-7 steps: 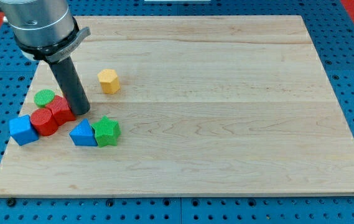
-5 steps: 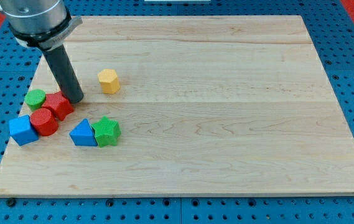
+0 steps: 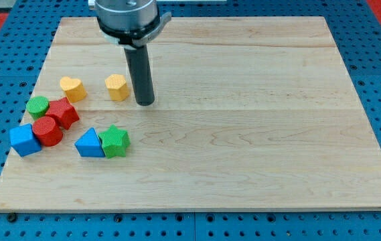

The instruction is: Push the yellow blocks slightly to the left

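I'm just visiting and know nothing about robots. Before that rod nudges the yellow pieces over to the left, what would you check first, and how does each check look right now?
1. My tip is on the right of the yellow hexagonal block, the correct side for a leftward push: ok.
2. Tip and that block show a small gap, not touching: ok.
3. The yellow heart-shaped block lies farther toward the view's left, roughly in line, so one sweep might reach both: cannot tell.
4. Bare board to the left of the heart block for a slight shift: ok.
5. The green round block and red star-shaped block sit below and left of the heart, close to the path: cannot tell whether they stay untouched.
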Controlling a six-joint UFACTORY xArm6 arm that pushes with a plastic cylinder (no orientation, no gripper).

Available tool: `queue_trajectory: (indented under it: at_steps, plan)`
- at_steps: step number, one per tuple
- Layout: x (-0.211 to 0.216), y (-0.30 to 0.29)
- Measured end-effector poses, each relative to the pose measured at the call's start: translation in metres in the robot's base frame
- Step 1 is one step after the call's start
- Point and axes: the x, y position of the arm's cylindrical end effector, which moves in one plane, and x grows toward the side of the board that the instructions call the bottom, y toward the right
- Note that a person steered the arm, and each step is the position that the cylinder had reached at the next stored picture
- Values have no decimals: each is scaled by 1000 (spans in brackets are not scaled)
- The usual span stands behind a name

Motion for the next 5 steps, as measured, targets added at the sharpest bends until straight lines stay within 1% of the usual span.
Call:
queue_trajectory:
  at_steps: [1,2,3,5]
  plan:
    - [-18,-39]
    - [-18,-95]
    - [-16,-81]
    - [-5,-105]
